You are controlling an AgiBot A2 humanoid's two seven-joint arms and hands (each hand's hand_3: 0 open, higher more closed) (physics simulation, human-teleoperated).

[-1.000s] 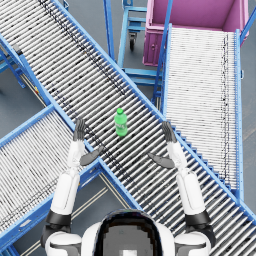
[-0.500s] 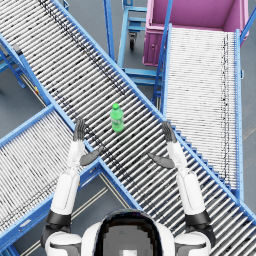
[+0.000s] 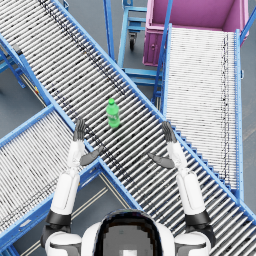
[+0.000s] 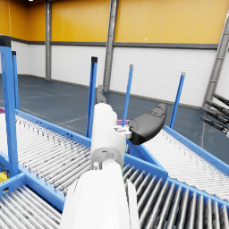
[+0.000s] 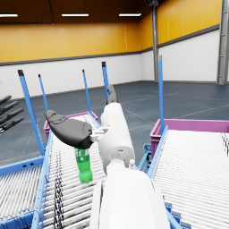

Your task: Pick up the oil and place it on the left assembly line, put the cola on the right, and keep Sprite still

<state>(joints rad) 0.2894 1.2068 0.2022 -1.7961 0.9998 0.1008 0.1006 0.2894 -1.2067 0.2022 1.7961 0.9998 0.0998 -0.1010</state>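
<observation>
A green Sprite bottle (image 3: 113, 113) stands upright on the middle roller conveyor (image 3: 75, 65), between and beyond my two hands; the right wrist view shows the bottle (image 5: 83, 164) partly behind my thumb. My left hand (image 3: 81, 146) hovers open over the conveyor's left rail, fingers spread, holding nothing. My right hand (image 3: 167, 147) hovers open over the rollers to the bottle's right, also holding nothing. The left wrist view shows the left hand (image 4: 134, 124) open. No oil or cola is visible.
A left assembly line (image 3: 25, 160) branches off at lower left and a right line (image 3: 200, 95) runs at the right, ending by a magenta bin (image 3: 195, 15). Blue rails and posts (image 4: 91, 96) border the conveyors.
The Sprite bottle has travelled a little up and left along the middle conveyor, away from my hands. Both arms stay where they were.
</observation>
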